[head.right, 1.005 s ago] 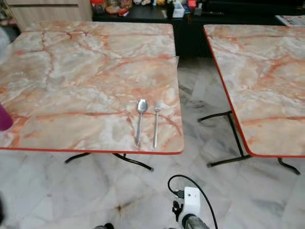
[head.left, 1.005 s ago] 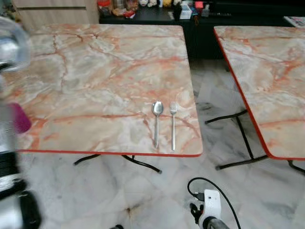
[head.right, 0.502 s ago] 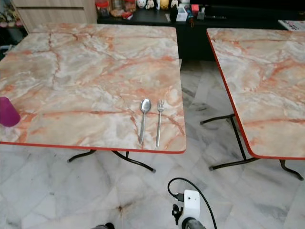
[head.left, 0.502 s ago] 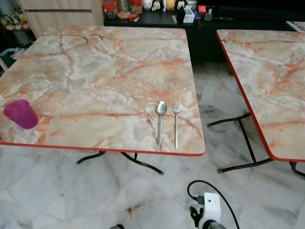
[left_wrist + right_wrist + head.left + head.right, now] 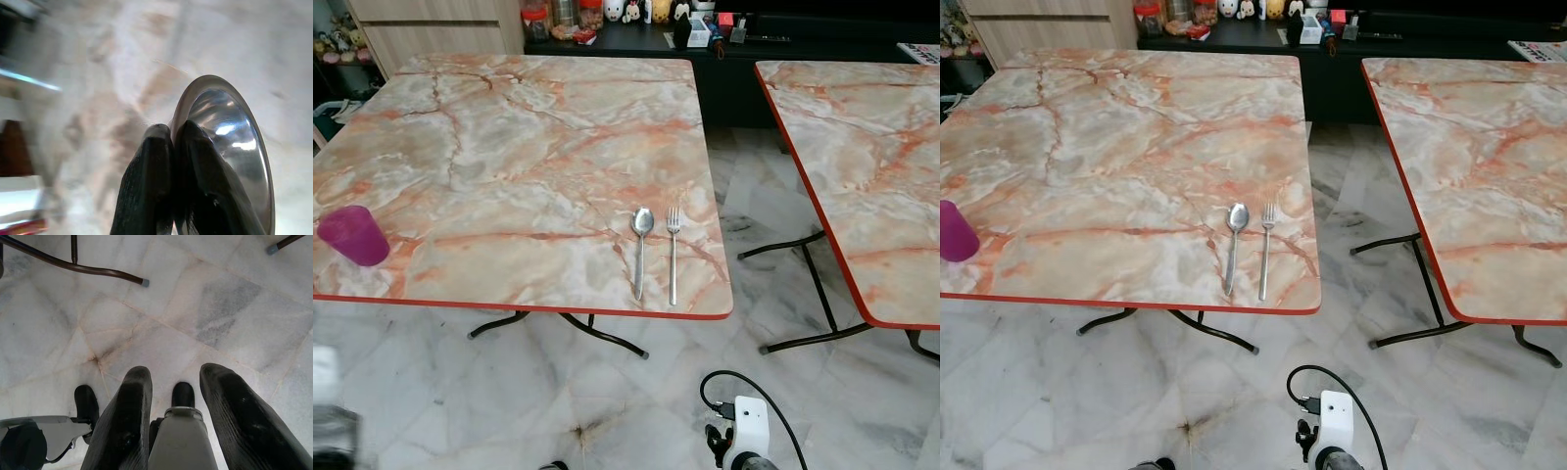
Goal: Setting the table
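A spoon (image 5: 640, 250) and a fork (image 5: 673, 253) lie side by side near the front right corner of the marble-patterned table (image 5: 529, 147). A magenta cup (image 5: 352, 235) stands upright near the table's front left edge. In the left wrist view my left gripper (image 5: 171, 129) is shut on the rim of a shiny steel bowl (image 5: 230, 147), over blurred floor. That arm is a blurred silver shape (image 5: 328, 421) low at the left. My right gripper (image 5: 176, 374) hangs open over the floor, nothing between its fingers (image 5: 129, 421); its wrist (image 5: 744, 441) is below the table's front edge.
A second marble-patterned table (image 5: 862, 166) stands to the right across a floor gap (image 5: 754, 206). Both tables rest on black metal legs (image 5: 597, 333). A dark sideboard (image 5: 636, 24) with jars and small items runs along the back. The floor is marble tile.
One second ago my left arm with the shiny bowl was raised at the left, covering the cup. It has dropped to the lower left corner, and the cup is in sight. The cutlery has not moved.
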